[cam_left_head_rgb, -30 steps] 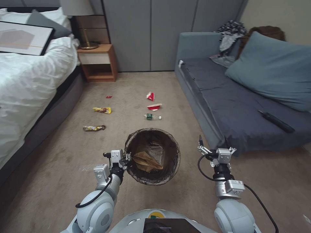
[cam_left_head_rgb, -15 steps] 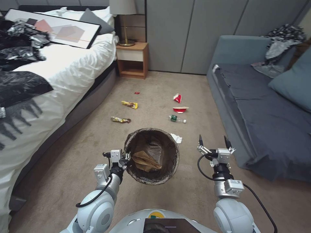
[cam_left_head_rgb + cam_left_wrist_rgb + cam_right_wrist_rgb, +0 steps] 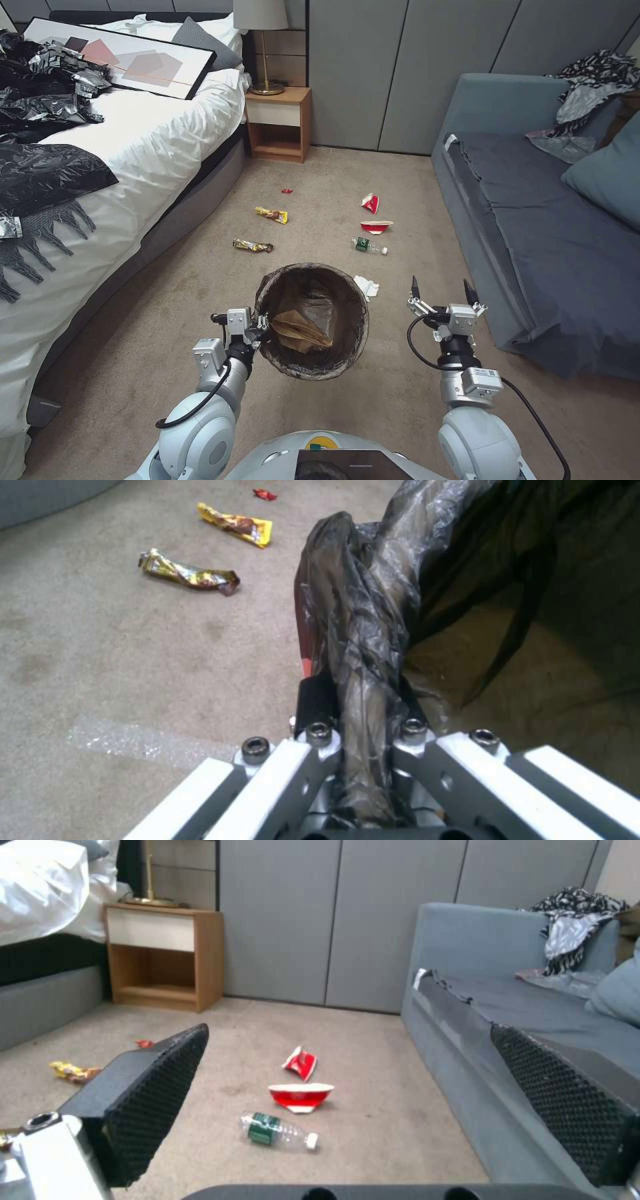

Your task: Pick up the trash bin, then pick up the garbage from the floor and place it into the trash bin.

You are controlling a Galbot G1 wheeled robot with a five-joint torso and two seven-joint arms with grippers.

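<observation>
Floor: beige carpet point(image 3: 167, 320)
Left: white bed point(image 3: 133, 147)
Right: blue-grey sofa point(image 3: 533, 220)
Back: grey panelled wall point(image 3: 373, 67), wooden nightstand point(image 3: 280, 123), lamp point(image 3: 267, 40)

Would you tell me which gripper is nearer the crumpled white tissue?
Right. The right gripper hovers beside the tissue; the left gripper sits across the trash bin.

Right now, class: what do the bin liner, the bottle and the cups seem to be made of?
Bin liner: thin dark plastic film, glossy, crinkled.
Bottle: clear plastic, probably; see-through, green label.
Cups: likely coated paper, red outside, white inside, crushed flat.
</observation>
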